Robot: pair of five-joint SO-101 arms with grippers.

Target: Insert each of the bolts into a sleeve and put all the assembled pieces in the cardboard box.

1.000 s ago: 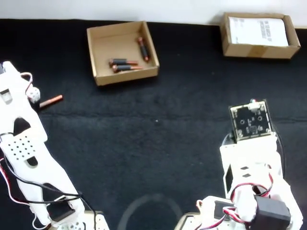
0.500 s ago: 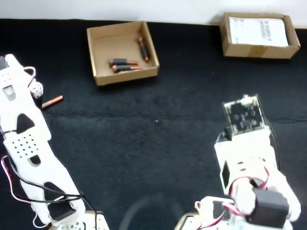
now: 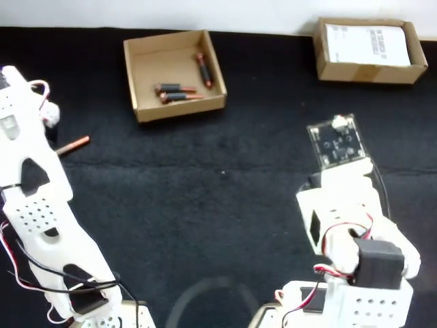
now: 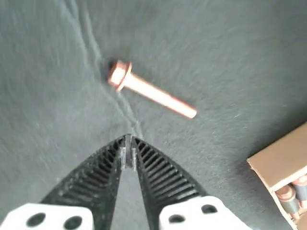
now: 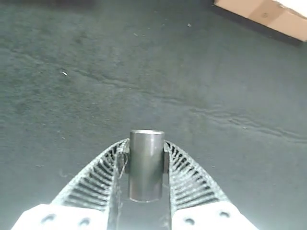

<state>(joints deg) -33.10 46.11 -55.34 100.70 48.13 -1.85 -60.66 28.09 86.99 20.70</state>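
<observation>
The left gripper [image 4: 128, 148], pinched shut and empty, is hovering by the loose bolt [image 4: 151, 93] left of the cardboard box [image 3: 179, 109]. The right gripper [image 5: 145, 146] is clamping 1 sleeve [image 5: 147, 177], mouth outward to receive it, well right of that box.

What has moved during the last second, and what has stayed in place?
The right arm reached farther out over the table, its right gripper shut on a sleeve. The left arm shifted slightly the same way; the left gripper is shut, empty, by the loose bolt. The bolt, the cardboard box with three assembled pieces and the other box stayed put.
</observation>
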